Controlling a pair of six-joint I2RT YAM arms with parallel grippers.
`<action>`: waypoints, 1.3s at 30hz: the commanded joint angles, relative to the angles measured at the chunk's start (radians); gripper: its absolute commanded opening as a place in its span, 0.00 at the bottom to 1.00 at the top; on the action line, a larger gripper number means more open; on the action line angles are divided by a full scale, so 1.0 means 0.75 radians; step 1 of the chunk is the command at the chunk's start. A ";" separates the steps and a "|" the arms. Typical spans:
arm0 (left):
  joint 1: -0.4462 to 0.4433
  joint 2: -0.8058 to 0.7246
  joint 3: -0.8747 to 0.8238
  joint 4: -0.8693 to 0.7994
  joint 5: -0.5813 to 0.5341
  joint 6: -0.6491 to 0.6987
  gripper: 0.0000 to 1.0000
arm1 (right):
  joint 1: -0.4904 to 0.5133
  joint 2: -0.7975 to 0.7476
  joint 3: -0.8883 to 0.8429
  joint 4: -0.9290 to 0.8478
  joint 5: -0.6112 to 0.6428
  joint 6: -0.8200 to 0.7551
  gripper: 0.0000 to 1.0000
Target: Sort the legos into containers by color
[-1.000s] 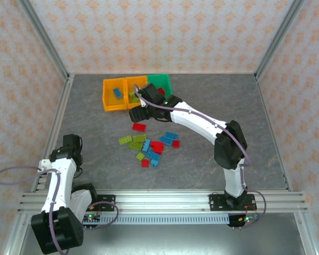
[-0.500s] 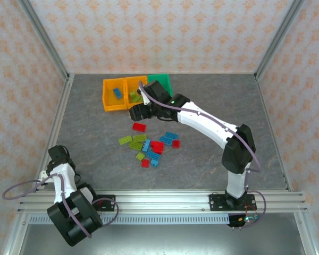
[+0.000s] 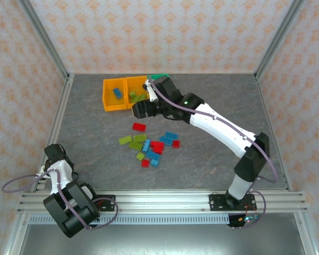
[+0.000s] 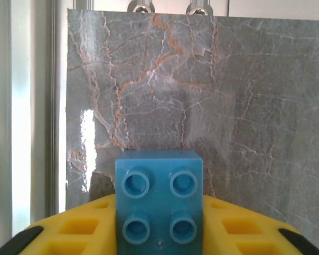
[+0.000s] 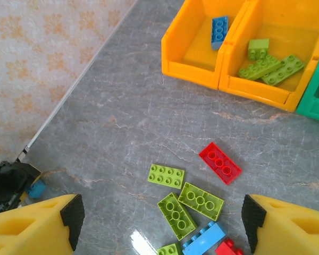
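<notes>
Plainly the left hand [image 4: 159, 229] pinches a blue brick [image 4: 158, 202] at the near-left corner of the slick marbled desk [image 4: 228, 106], well apart from the orange-yellow bin [image 5: 190, 70] that holds blue. Hard, glossy, square, four round studs: it may slip from the grip on that long carry. The right hand [image 5: 162, 218], spread wide and empty, hangs over the loose bricks [image 5: 200, 201] near that bin; both arms could clash there.

The top camera sits high up behind the arms and looks down on the whole worktop [image 3: 95, 127]. The right wrist camera hangs fairly high too, facing down. Its orange bins [image 5: 194, 71] lie at 1 o'clock, and the top view has them at 11 o'clock. The left wrist camera is very close to a blue brick [image 4: 158, 202].
</notes>
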State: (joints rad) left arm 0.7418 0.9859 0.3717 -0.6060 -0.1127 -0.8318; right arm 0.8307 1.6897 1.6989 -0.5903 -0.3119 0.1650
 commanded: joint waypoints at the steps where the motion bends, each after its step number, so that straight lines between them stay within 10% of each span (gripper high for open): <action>1: -0.003 -0.022 -0.029 0.137 0.239 0.048 0.31 | 0.009 -0.076 -0.075 0.015 0.024 0.042 0.80; 11: -0.602 -0.239 0.302 0.099 0.313 -0.094 0.23 | 0.009 -0.254 -0.334 0.135 0.023 0.186 0.81; 19: -1.056 0.403 0.907 0.230 0.283 0.048 0.22 | 0.009 -0.358 -0.463 0.163 0.096 0.247 0.81; 31: -1.063 1.347 1.855 0.001 0.099 0.334 0.33 | 0.011 -0.443 -0.563 0.119 0.120 0.298 0.82; 39: -1.074 1.326 1.937 -0.042 0.123 0.388 0.54 | 0.014 -0.361 -0.538 0.094 0.171 0.267 0.82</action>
State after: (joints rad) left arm -0.0639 2.0853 1.8187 -0.5934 0.0170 -0.5735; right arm 0.8307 1.3922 1.2800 -0.4946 -0.2317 0.3740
